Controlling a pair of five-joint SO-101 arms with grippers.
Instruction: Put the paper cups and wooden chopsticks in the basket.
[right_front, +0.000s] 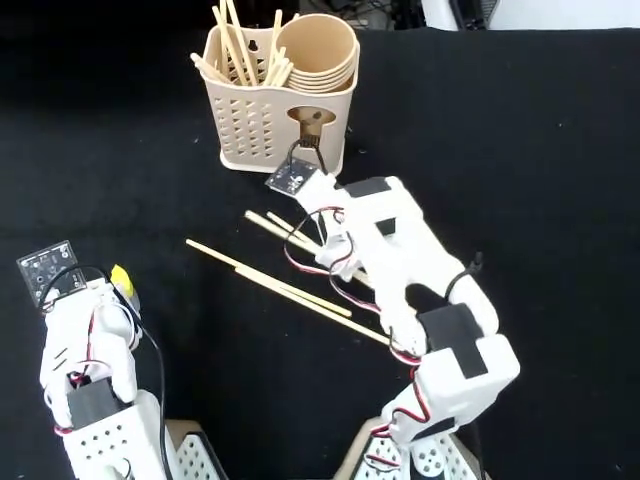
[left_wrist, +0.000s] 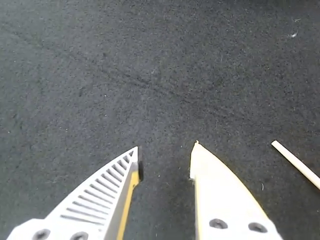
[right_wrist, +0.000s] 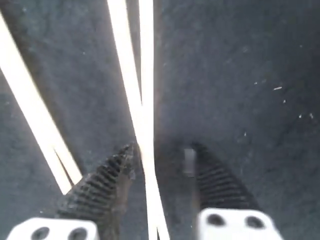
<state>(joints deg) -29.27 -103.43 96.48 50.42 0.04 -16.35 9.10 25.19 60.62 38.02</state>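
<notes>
Black cloth (right_front: 540, 150) covers the table, where the basket (right_front: 250, 130) at twelve o'clock holds stacked paper cups (right_front: 318, 50). At centre, the right gripper (right_wrist: 160, 155), jaws apart, straddles crossed wooden chopsticks (right_wrist: 141, 120); an off-centre squeeze could pinch one and flick its mate away. The left gripper (left_wrist: 167, 148) hangs at eight o'clock, jaws spread.

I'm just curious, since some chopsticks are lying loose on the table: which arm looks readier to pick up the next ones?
Right. The right hand is open and straddles a pair of chopsticks. The left hand hangs over bare cloth, with one stick end off to the side.
</notes>
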